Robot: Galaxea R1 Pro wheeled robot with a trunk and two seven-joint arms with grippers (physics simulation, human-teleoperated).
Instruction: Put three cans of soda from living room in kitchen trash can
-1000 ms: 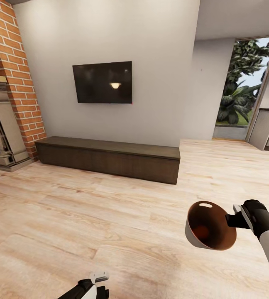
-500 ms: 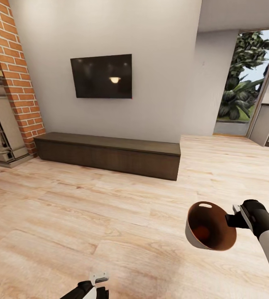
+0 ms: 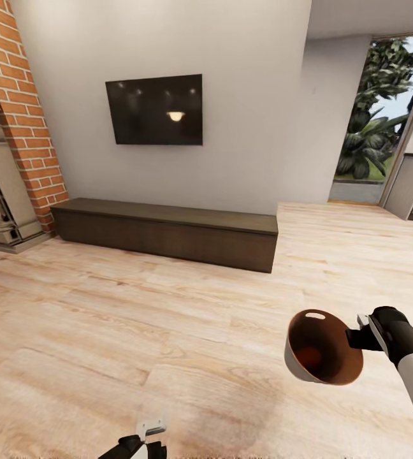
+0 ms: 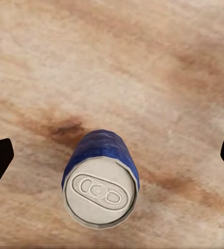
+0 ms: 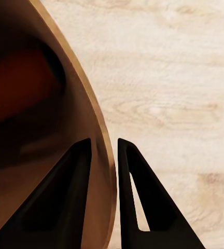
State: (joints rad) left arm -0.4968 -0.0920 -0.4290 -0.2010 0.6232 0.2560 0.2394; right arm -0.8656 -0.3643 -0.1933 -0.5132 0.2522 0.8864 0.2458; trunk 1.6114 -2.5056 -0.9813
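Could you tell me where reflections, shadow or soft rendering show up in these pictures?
Head view: the television mirrors a lamp and small ceiling lights. Right wrist view: the trash can interior is deep in shadow, with a dim reddish patch. Left wrist view: the floor grain looks smeared, while the can of soda top stays crisp.

Pale wood-plank floor (image 3: 136, 319) across the room, bearing a long dark low bench (image 3: 168, 233) against the white wall and a stone fireplace base (image 3: 6, 239) by the brick; one blue-sided soda can (image 4: 101, 184) upright on the planks.
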